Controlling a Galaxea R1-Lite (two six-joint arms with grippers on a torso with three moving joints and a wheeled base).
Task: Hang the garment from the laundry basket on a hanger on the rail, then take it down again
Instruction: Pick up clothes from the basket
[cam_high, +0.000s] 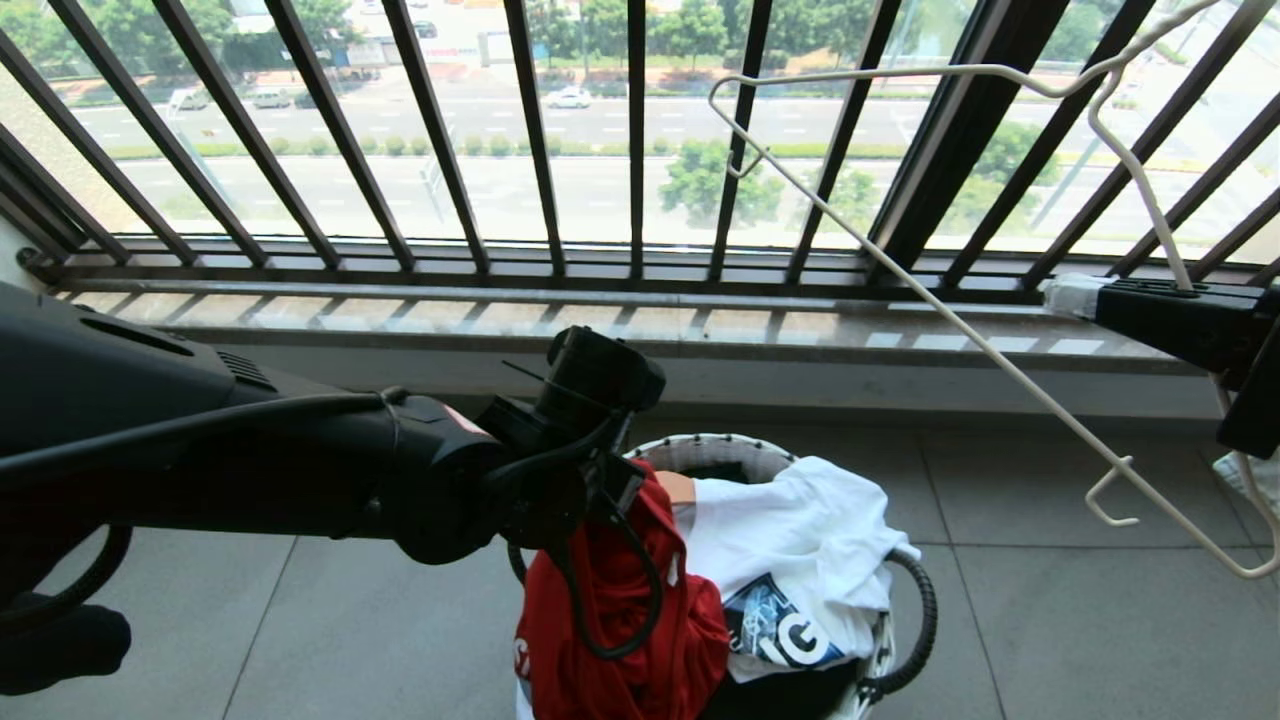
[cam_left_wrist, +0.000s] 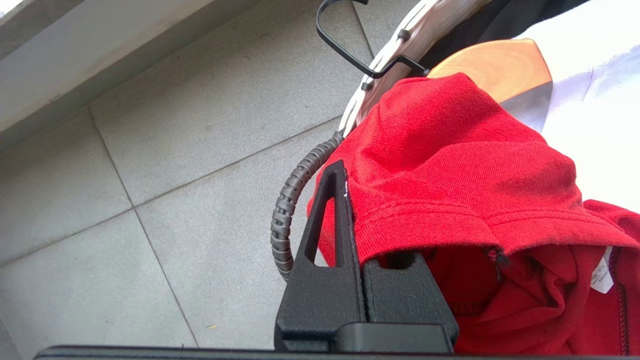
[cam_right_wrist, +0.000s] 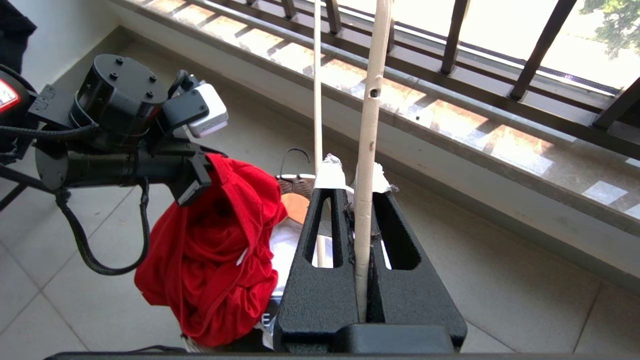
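Balcony floor (cam_high: 1100, 620), white T-shirt (cam_high: 800, 540) beside garment (cam_high: 620, 620)

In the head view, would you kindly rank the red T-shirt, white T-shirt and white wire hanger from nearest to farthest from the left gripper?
1. red T-shirt: clamped in the left gripper.
2. white T-shirt: beside it in the laundry basket.
3. white wire hanger: far right, in the right gripper.

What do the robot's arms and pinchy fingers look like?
Both arms are black. The left arm is a thick, smooth tube with a black cable tied along it and a boxy white camera near the wrist. The fingers are rough black wedges with long triangular holes; the right gripper wears white tape on its tips.
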